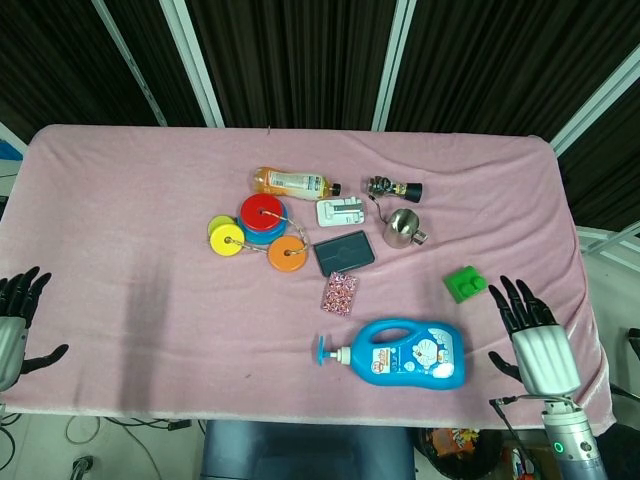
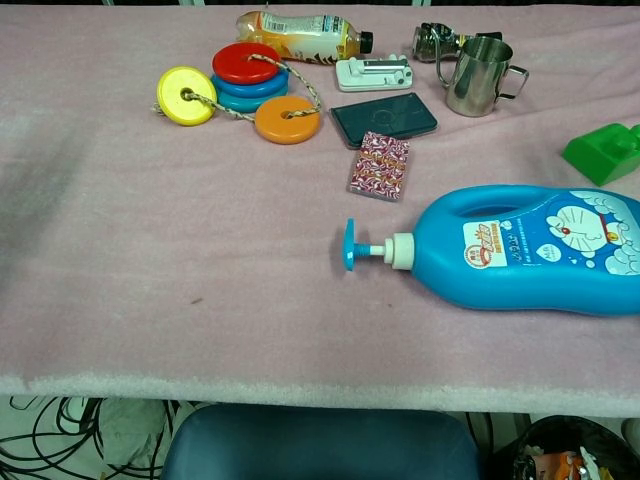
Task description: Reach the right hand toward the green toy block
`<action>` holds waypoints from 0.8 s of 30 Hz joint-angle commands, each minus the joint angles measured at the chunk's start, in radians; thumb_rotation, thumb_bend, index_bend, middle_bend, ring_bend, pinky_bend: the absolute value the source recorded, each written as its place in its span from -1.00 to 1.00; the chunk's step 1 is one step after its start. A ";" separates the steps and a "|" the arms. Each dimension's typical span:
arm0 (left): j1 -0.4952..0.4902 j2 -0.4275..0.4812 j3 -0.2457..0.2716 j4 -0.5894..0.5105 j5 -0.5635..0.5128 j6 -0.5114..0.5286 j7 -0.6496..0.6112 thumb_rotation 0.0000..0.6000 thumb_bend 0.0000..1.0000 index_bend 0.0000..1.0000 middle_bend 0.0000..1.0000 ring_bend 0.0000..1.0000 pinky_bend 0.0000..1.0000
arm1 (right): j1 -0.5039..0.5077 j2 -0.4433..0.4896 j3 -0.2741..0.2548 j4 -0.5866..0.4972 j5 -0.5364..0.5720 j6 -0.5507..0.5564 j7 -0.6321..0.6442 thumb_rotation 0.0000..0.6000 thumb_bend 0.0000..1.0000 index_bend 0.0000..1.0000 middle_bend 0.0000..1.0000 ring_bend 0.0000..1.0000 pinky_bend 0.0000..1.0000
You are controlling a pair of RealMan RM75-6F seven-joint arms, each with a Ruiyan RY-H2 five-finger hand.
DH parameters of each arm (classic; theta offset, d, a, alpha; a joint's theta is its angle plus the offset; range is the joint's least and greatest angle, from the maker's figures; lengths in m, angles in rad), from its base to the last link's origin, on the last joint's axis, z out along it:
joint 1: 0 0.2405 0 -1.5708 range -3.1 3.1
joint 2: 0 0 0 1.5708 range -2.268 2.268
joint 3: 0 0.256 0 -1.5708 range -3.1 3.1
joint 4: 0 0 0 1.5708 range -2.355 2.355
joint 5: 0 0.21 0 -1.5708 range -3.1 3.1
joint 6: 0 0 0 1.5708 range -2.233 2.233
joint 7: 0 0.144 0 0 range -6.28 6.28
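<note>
My head view looks steeply down on the whole table (image 1: 120, 200); my chest view sits low, close, sharing its 6 o'clock half.

Toy block (image 1: 465, 283) right of the pouch (image 1: 340, 293), behind the lying pump bottle (image 1: 405, 355), right hand (image 1: 535, 335) beside it.

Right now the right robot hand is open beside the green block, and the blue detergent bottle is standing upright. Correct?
Not quite. The blue detergent bottle lies on its side, pump pointing left, as the head view shows. The right robot hand is open beside the green block, not touching it.
</note>
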 commanded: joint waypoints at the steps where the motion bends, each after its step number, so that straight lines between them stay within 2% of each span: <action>1: 0.000 0.001 0.000 -0.001 -0.001 -0.002 -0.002 1.00 -1.00 -1.00 -1.00 -1.00 -1.00 | 0.003 -0.001 0.012 -0.019 0.015 -0.018 -0.001 1.00 -0.77 -1.00 -1.00 -1.00 -0.51; 7: -0.001 0.003 -0.001 -0.004 -0.008 -0.008 -0.006 1.00 -1.00 -1.00 -1.00 -1.00 -1.00 | 0.035 0.001 0.055 -0.091 0.075 -0.087 -0.004 1.00 -0.78 -1.00 -1.00 -1.00 -0.51; 10: -0.002 0.005 -0.002 -0.007 -0.013 -0.013 -0.010 1.00 -1.00 -1.00 -1.00 -1.00 -1.00 | 0.069 0.000 0.094 -0.134 0.125 -0.140 -0.026 1.00 -0.85 -1.00 -1.00 -1.00 -0.51; 12: -0.003 0.008 -0.003 -0.011 -0.018 -0.018 -0.016 1.00 -1.00 -1.00 -1.00 -1.00 -1.00 | 0.136 -0.011 0.164 -0.192 0.247 -0.245 -0.083 1.00 -0.92 -1.00 -1.00 -1.00 -0.51; 16: -0.004 0.013 -0.003 -0.016 -0.024 -0.026 -0.021 1.00 -1.00 -1.00 -1.00 -1.00 -1.00 | 0.215 -0.033 0.233 -0.211 0.420 -0.347 -0.198 1.00 -0.99 -1.00 -1.00 -1.00 -0.51; 21: -0.007 0.020 -0.005 -0.025 -0.039 -0.040 -0.027 1.00 -1.00 -1.00 -1.00 -1.00 -1.00 | 0.303 -0.083 0.280 -0.161 0.611 -0.430 -0.299 1.00 -1.00 -1.00 -1.00 -1.00 -0.51; 24: -0.008 0.022 -0.005 -0.028 -0.045 -0.047 -0.028 1.00 -1.00 -1.00 -1.00 -1.00 -1.00 | 0.343 -0.107 0.289 -0.124 0.691 -0.448 -0.352 1.00 -1.00 -1.00 -1.00 -1.00 -0.52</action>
